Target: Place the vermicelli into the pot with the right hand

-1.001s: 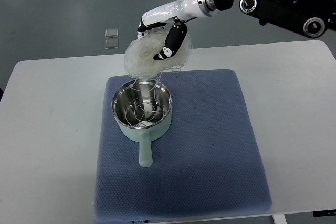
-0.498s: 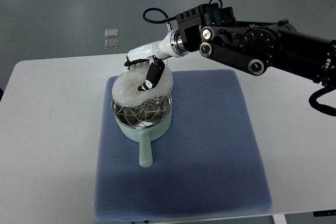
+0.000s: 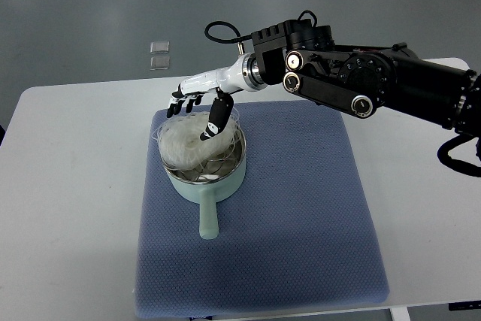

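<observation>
My right hand [image 3: 199, 103] hangs over the pot [image 3: 204, 171] on the mat's [image 3: 301, 223] far-left part; vermicelli [image 3: 184, 140] lies in the pot, spilling over its left rim, handle toward the table's [image 3: 68, 201] near edge.

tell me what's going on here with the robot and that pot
The robot's right hand is placing a bundle of vermicelli into a pale green pot standing on a blue mat. The vermicelli rests in the pot, piled over its left rim. The fingers look spread, with the thumb touching the noodles. No left arm shows.

Vermicelli [image 3: 188, 140] hides most of the pot [image 3: 225, 178] inside; my arm [image 3: 391, 84] cut off at right edge.
</observation>
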You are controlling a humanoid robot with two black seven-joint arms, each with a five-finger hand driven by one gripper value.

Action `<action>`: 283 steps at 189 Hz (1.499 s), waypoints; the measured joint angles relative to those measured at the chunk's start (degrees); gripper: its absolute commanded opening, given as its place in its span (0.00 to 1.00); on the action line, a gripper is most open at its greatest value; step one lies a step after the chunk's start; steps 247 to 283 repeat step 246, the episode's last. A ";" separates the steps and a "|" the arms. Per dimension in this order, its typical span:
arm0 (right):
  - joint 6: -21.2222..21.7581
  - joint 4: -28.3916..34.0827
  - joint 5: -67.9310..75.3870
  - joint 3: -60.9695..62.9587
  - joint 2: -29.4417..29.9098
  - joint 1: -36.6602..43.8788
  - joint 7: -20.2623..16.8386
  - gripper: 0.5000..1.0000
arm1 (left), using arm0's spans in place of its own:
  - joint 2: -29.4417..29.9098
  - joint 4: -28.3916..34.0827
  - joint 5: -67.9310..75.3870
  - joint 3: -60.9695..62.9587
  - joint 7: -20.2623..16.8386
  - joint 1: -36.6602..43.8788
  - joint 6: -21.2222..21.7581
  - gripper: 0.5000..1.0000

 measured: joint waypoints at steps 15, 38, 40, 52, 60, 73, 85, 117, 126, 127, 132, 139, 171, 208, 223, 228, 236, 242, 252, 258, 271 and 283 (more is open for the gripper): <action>0.10 0.01 0.11 0.38 -0.35 0.23 -0.02 0.86 | 0.00 0.00 0.00 -0.03 0.00 0.00 0.00 1.00; -0.40 0.01 0.70 3.67 -1.03 0.59 -0.03 0.86 | 0.00 0.00 0.00 -0.09 0.00 0.00 0.00 1.00; -0.44 0.01 0.78 4.19 -1.08 0.59 -0.02 0.86 | 0.00 0.00 0.00 -0.09 0.00 0.00 0.00 1.00; -0.92 0.00 1.61 8.01 -1.47 0.35 0.23 0.86 | 0.00 -0.01 0.00 -0.10 0.00 -0.01 0.00 1.00; -1.63 0.01 2.82 11.34 -1.69 -0.28 0.40 0.86 | 0.00 -0.09 0.00 -0.10 0.00 0.00 0.00 1.00; -3.05 0.02 5.45 16.49 -2.12 -2.38 0.56 0.86 | 0.00 -0.20 0.00 -0.10 0.00 -0.01 0.00 1.00; -4.53 -0.02 8.52 22.00 -3.12 -5.57 0.66 0.86 | 0.00 -0.20 0.00 -0.10 0.00 0.01 0.00 1.00; -8.36 -0.25 18.70 38.95 -3.85 -17.78 3.59 0.85 | 0.00 -0.35 0.00 -0.10 0.00 0.00 0.00 1.00; -9.56 -0.27 22.52 43.63 -3.58 -21.71 4.86 0.86 | 0.00 -0.50 0.01 -0.08 0.00 -0.01 0.00 1.00; -9.70 -0.27 22.97 44.14 -3.55 -22.14 5.01 0.86 | 0.00 -0.52 0.01 -0.08 0.00 -0.01 0.00 1.00; -10.47 -0.27 25.33 46.69 -3.30 -24.31 5.81 0.86 | 0.00 -0.61 0.02 -0.06 0.00 0.00 0.00 1.00; -11.73 -0.29 29.48 50.65 -2.69 -27.73 7.20 0.86 | 0.00 -0.75 0.07 -0.04 0.00 0.01 0.00 1.00; -15.03 -2.34 46.31 60.42 -0.58 -37.84 11.44 0.86 | 0.00 -1.91 0.13 -0.01 0.00 0.00 0.00 1.00; -13.94 -4.67 58.39 61.51 -0.55 -42.30 12.00 0.86 | 0.00 -2.09 0.13 0.00 0.00 -0.02 0.00 1.00; -13.72 -5.25 59.24 61.52 -0.73 -42.84 12.01 0.86 | 0.00 -2.06 0.12 0.00 0.00 -0.03 0.00 1.00; -13.70 -5.41 59.35 61.52 -0.80 -42.89 12.01 0.86 | 0.00 -2.05 0.12 0.00 0.00 -0.04 0.00 1.00; -13.69 -5.63 59.52 61.52 -0.90 -42.95 12.01 0.86 | 0.00 -2.06 0.11 0.00 0.00 -0.04 0.00 1.00; -13.68 -5.70 59.62 61.53 -0.95 -42.97 12.01 0.86 | 0.00 -2.06 0.11 0.02 0.00 -0.03 0.00 1.00; -13.67 -5.74 59.70 61.55 -0.98 -42.96 12.01 0.86 | 0.00 -2.06 0.11 0.04 0.00 -0.02 0.00 1.00; -13.67 -5.74 59.70 61.55 -0.98 -42.96 12.01 0.86 | 0.00 -2.06 0.11 0.04 0.00 -0.02 0.00 1.00; -13.67 -5.74 59.70 61.55 -0.98 -42.96 12.01 0.86 | 0.00 -2.06 0.11 0.04 0.00 -0.02 0.00 1.00; -13.67 -5.74 59.70 61.55 -0.98 -42.96 12.01 0.86 | 0.00 -2.06 0.11 0.04 0.00 -0.02 0.00 1.00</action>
